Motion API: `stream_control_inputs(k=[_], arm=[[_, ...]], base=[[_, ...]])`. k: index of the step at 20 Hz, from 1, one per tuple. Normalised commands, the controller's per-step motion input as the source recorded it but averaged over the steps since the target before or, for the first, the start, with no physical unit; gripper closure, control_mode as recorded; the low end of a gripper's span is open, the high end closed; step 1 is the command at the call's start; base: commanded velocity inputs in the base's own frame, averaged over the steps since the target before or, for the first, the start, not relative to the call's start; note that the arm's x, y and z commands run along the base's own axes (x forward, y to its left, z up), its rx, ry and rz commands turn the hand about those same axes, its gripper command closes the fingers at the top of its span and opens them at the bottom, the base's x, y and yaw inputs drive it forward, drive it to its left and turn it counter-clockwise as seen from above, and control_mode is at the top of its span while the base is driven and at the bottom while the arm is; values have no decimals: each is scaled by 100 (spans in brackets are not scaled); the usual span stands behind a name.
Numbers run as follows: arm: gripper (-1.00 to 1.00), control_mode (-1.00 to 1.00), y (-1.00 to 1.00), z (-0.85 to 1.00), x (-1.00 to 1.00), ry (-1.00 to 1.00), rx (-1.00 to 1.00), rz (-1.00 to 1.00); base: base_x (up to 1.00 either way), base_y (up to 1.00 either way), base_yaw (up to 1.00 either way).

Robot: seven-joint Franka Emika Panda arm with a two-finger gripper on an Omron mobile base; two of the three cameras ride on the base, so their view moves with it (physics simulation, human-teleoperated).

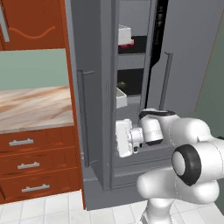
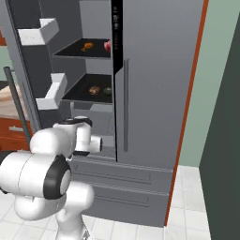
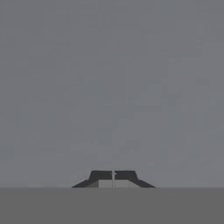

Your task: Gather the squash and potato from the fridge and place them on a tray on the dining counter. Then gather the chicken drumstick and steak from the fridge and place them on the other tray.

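Gripper (image 3: 113, 177) pressed together, empty, facing the fridge (image 2: 154, 93) grey wall close up.

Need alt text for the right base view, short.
A tall grey steel fridge stands with its left door swung open, showing two black shelves with small food items: a brown potato beside a dark green squash on the lower shelf. The white robot arm reaches toward the opening from lower left.
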Motion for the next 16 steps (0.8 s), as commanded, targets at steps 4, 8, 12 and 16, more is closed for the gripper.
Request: stream_control_inputs(k=[4,8,12,16], arm=[[100,-100,86,0,-23,-7,1,9],[100,-100,78,0,-15,-8,2,9],[100,-100,26,2,-19,-23,4,7],[100,-100,-92,5,-36,-34,3,0]], base=[[0,0,0],[0,0,0],[0,0,0],[0,0,0]])
